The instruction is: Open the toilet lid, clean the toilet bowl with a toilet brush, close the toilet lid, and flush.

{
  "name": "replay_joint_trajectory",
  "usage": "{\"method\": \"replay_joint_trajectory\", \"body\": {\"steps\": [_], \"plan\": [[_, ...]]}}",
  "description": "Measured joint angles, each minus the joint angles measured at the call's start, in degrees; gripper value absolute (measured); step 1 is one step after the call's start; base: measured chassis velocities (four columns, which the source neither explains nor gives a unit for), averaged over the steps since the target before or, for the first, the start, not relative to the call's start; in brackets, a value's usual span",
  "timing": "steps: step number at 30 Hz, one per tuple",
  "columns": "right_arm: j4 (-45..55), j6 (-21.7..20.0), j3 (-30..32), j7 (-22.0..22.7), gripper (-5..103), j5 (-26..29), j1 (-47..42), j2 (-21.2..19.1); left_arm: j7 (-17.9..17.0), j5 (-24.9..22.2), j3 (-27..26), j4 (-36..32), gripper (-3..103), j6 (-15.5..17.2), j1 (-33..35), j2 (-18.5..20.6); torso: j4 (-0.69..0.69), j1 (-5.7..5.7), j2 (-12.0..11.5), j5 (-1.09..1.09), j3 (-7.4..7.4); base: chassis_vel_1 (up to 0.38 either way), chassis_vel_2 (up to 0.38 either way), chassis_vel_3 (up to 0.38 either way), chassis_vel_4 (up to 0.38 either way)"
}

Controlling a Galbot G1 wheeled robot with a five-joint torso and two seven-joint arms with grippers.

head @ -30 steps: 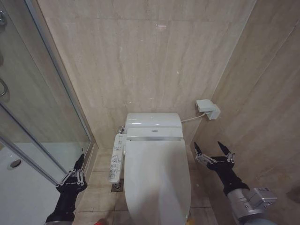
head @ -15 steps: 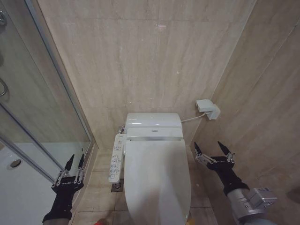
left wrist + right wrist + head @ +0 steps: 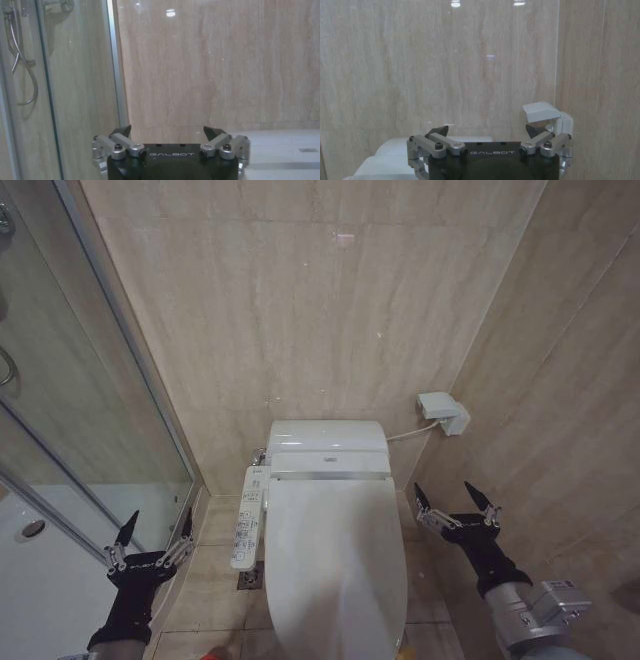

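The toilet lid is a glossy white oval lying shut, with a yellow tag at its near edge. It hides the toilet bowl. The toilet brush is out of view. My left gripper hangs open to the left of the toilet, over the floor by the shower glass, and holds nothing. The left wrist view has the same gripper open in front of the wall. My right gripper stands open and empty to the right of the lid, near the side wall, and is also open in the right wrist view.
A long white button panel sticks out on the toilet's left side. The white back unit sits against the wall. A small white box is mounted on the right wall. A glass shower screen and a shower hose close off the left.
My left gripper has slid left and slightly down, away from the toilet, and its fingers have spread from nearly shut to wide open. The right arm has not moved.
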Motion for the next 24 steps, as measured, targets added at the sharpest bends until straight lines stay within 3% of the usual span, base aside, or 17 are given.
{"method": "replay_joint_trajectory", "body": {"steps": [2,3,17,24], "plan": [[0.00,0.00,0.00,0.00,100,0.00,0.00,0.00,-0.12,0.01,0.01,-0.16,75,0.15,0.04,0.08,0.00,0.00,0.00,0.00,0.00,0.000,0.000,0.000,0.000],[0.00,0.00,0.00,0.00,100,0.00,0.00,0.00,-0.20,0.03,0.03,-0.41,99,0.31,0.13,0.18,0.00,0.00,0.00,0.00,0.00,0.000,0.000,0.000,0.000],[0.00,0.00,0.00,0.00,100,0.00,0.00,0.00,1.37,0.68,0.14,-1.72,100,0.70,0.97,0.13,0.00,0.00,0.00,0.00,0.00,0.000,0.000,0.000,0.000],[0.00,0.00,0.00,0.00,100,0.00,0.00,0.00,0.34,0.70,0.21,-1.92,100,0.85,1.06,-0.13,0.00,0.00,0.00,0.00,0.00,0.000,0.000,0.000,0.000]]}}
